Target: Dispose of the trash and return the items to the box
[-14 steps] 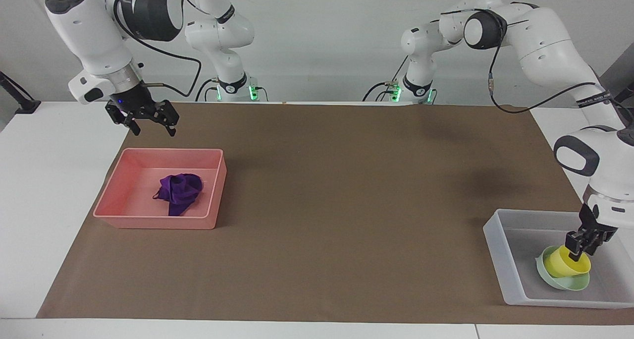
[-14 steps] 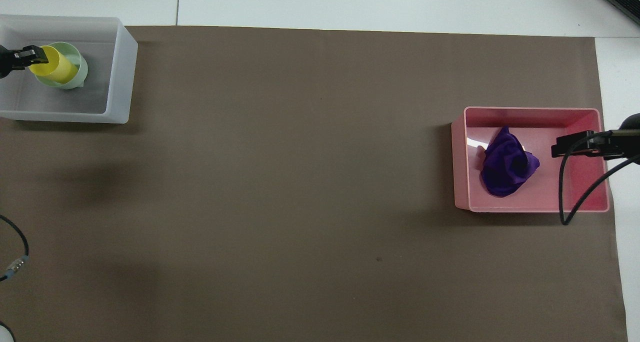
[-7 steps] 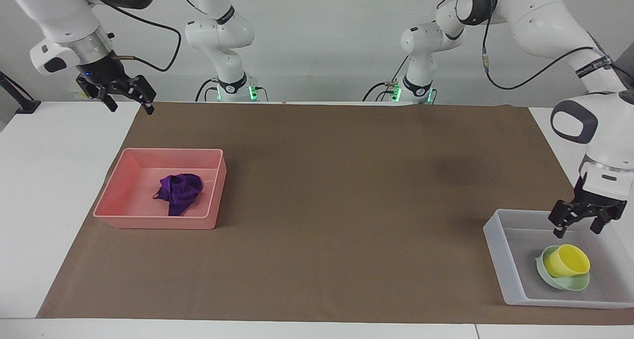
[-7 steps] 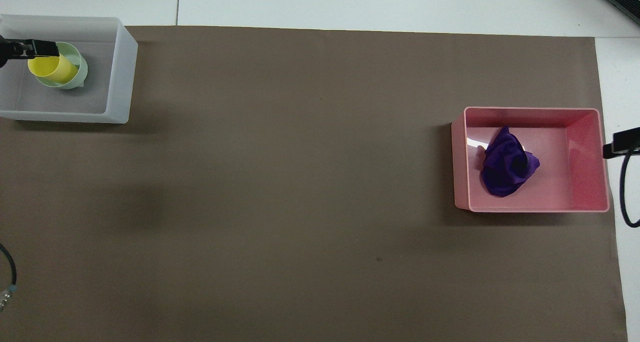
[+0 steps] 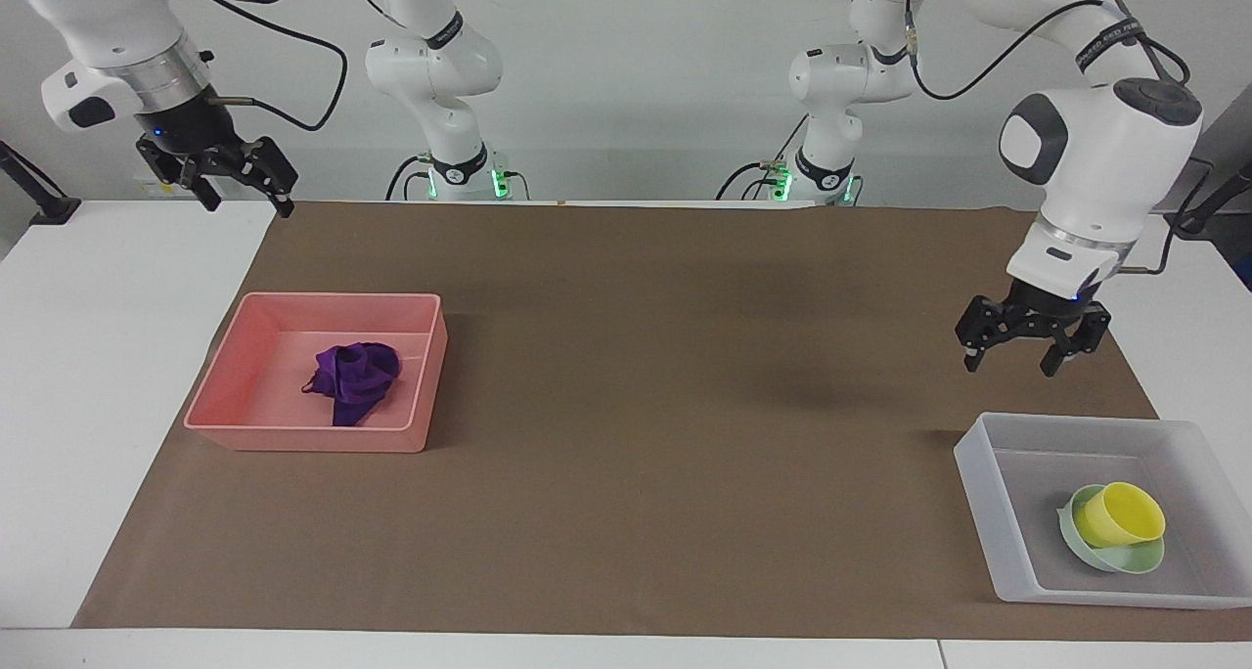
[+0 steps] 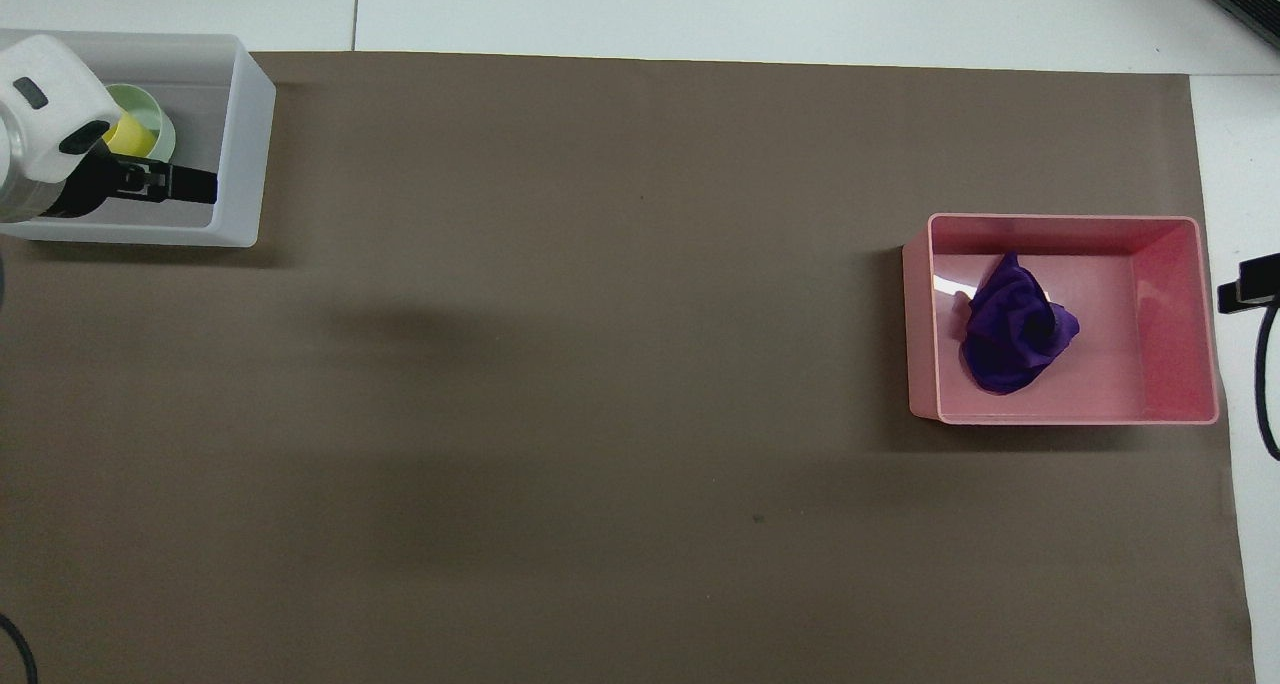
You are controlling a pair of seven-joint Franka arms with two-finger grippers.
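The yellow cup (image 5: 1120,514) lies tilted in the mint-green bowl (image 5: 1103,556), inside the translucent box (image 5: 978,473) at the left arm's end of the table. My left gripper (image 5: 1009,364) is open and empty, raised over the mat beside the box. The purple cloth (image 5: 354,376) lies crumpled in the pink tray (image 5: 313,439) at the right arm's end. My right gripper (image 5: 247,204) is open and empty, high over the mat's edge. In the overhead view the left gripper (image 6: 190,181) covers part of the box (image 6: 245,144), the cup (image 6: 130,139) and the bowl (image 6: 158,124).
A brown mat (image 5: 685,376) covers most of the white table. The overhead view shows the cloth (image 6: 1015,329) in the pink tray (image 6: 1170,254), with the right gripper (image 6: 1240,294) at the picture's edge. A cable hangs from the right arm.
My left gripper let go of the yellow cup, opened, and rose out of the box toward the robots. My right gripper rose and drew away from the pink tray.
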